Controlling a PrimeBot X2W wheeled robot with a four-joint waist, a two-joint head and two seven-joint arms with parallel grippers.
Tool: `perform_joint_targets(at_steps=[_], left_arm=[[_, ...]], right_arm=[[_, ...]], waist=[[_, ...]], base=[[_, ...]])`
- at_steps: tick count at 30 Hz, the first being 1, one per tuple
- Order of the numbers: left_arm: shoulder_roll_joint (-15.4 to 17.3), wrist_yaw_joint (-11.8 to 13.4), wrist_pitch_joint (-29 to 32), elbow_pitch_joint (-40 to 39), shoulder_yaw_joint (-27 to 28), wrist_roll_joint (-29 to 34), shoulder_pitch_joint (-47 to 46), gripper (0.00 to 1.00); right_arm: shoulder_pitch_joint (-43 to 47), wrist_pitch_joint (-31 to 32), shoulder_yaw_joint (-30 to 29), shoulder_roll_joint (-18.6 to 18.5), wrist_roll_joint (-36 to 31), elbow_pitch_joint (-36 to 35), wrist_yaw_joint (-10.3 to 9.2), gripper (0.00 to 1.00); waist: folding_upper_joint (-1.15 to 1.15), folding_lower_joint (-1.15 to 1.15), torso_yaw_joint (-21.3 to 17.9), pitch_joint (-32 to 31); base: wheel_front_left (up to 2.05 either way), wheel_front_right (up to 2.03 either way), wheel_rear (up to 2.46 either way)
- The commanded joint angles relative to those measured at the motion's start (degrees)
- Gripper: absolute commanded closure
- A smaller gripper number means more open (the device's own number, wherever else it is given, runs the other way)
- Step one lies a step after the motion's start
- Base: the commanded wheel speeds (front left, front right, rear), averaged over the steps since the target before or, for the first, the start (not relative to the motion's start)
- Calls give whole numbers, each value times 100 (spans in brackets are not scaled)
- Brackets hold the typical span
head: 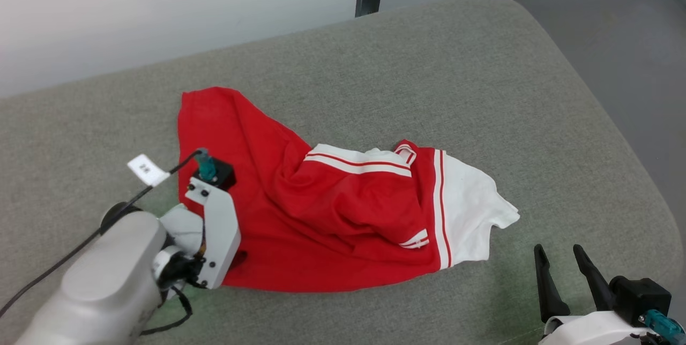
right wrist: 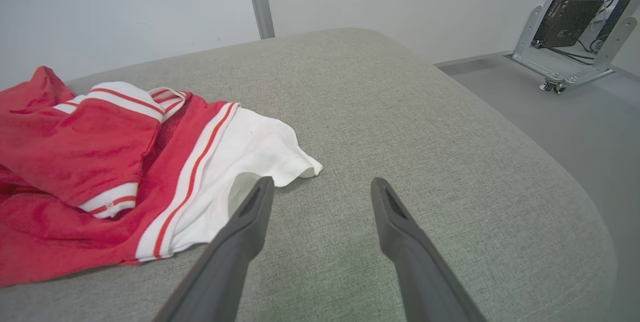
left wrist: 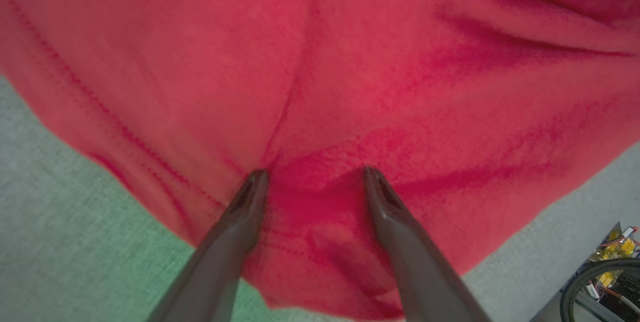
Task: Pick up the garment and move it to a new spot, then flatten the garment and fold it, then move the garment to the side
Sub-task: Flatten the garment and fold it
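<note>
Where the grey pad (head: 429, 66) carries the rumpled garment (head: 332, 216) at its middle, pickup is in hand.
Left gripper (left wrist: 312, 177), fingers apart, sits on red cloth near the hem; it should close only with a fold of cloth between them, then lift gently. Right gripper (head: 557, 251), also apart, hovers near the white sleeve (head: 471, 200), holding nothing.

Garment (head: 332, 222): soft, matt knit cloth, creased. Table (head: 482, 93): grey woven fabric cover, coarse-textured and matt. Fingers (right wrist: 237, 247): dark, smooth plastic with a faint sheen. Forearm (head: 107, 275): pale, smooth casing, satin finish.
</note>
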Motion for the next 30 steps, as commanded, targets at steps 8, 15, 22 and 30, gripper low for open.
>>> perform_joint_targets(at_steps=[8,15,22,30], left_arm=[[-355,97,679,790,-453,3,302,100],[-282,153,1032,630,-345,-206,149,100],[-205,307,1448,44,-272,-559,499,100],[-154,721,1836,-1045,-279,-948,1103,100]], right_arm=[[-149,-2,-2,13,88,70,-6,0],[-102,24,-90,12,14,85,-6,0],[-7,73,-171,13,-70,33,-6,0],[-11,198,-241,12,-172,-80,-6,0]], waist=[[0,0,125,66],[0,0,301,-29],[0,0,592,-147],[0,0,891,-251]], base=[[0,0,0],[0,0,0],[0,0,0],[0,0,0]])
